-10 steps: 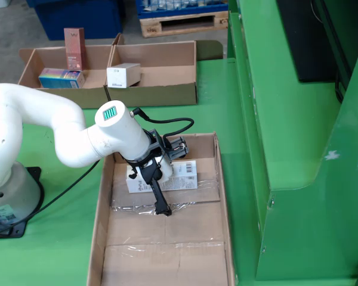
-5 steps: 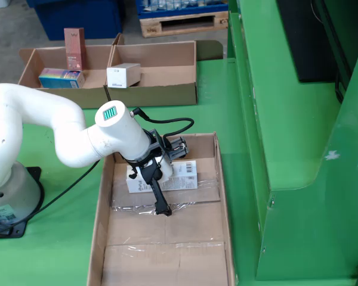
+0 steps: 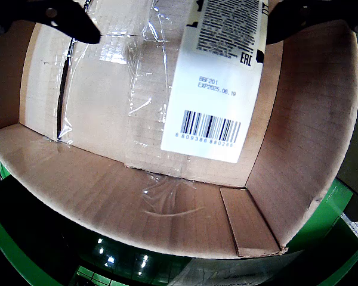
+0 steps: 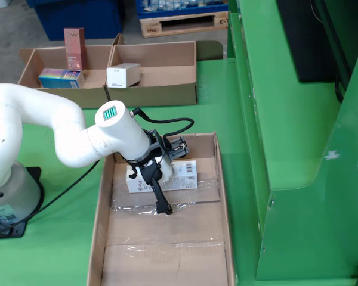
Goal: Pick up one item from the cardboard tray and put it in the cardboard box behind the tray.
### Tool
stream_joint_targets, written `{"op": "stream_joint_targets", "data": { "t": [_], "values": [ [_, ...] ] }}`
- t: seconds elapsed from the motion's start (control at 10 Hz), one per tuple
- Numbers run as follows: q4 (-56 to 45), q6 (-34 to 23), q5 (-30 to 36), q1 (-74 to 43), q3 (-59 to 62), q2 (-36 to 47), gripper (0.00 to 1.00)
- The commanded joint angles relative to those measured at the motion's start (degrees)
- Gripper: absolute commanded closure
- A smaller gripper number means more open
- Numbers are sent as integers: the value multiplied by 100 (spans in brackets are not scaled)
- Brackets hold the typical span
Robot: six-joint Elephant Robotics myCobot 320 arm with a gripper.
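Item: white barcode-labelled carton (image 4: 167, 177), not yet held, between the wide-open fingers of the gripper (image 4: 154, 179), lying on the taped floor of the open cardboard tray (image 4: 216, 179); still to be gripped and lifted out.

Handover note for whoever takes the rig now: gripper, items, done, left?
Gripper: open around the white carton, which rests on the floor of the cardboard tray.
Cardboard box behind the tray: holds a pink upright box, a blue box and a small white box.
Done: one item reached in the tray, not yet picked.
Left: grip, lift, carry to the box behind, lower, release, withdraw.
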Motion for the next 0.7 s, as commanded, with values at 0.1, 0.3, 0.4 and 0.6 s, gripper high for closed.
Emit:
{"op": "stream_joint_targets", "data": {
  "t": [0.1, 0.3, 0.4, 0.6],
  "values": [
    [62, -9, -21, -36, 174, 114, 60],
    [62, -9, -21, -36, 174, 114, 80],
    [62, -9, -21, -36, 174, 114, 90],
    [62, -9, -21, -36, 174, 114, 100]
  ]
}}
